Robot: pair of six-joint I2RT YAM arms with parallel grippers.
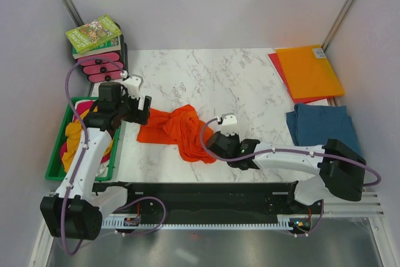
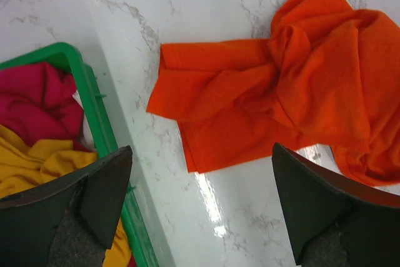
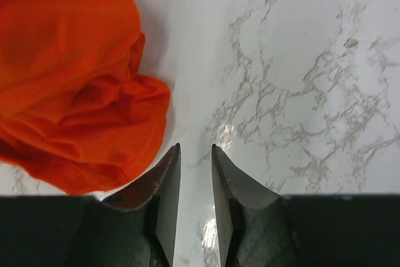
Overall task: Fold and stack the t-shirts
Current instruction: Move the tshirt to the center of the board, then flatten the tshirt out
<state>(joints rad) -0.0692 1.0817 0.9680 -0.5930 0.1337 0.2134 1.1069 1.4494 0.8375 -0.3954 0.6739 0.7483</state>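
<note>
**A:** Which step was judged to be in hand?

**B:** The spreading-out, before any fold. The bright orange cotton t-shirt [image 1: 178, 130] was seen bunched in a heap near the middle of the desk, somewhat toward the near edge. A folded teal-blue cotton t-shirt [image 1: 322, 126] was laid by the right edge. More tees were left in the green plastic basket [image 1: 57, 154] at the left edge.

**A:** How were the grippers found?

**B:** The left gripper [image 2: 201, 154] was held wide apart over the flatter left-hand corner of the cloth, and nothing was clamped. The right gripper [image 3: 195, 148] was drawn nearly together, with only a thin gap left and nothing between. The heap's rounded hem was seen just beside its left finger, and contact could not be confirmed.

**A:** What was called for next?

**B:** The right fingers would probably need to be parted first. Two separate edges could then be pinched, one per gripper, and drawn apart until the shirt was laid flat. A single layer would have to be taken, since the folds were tangled.
</note>
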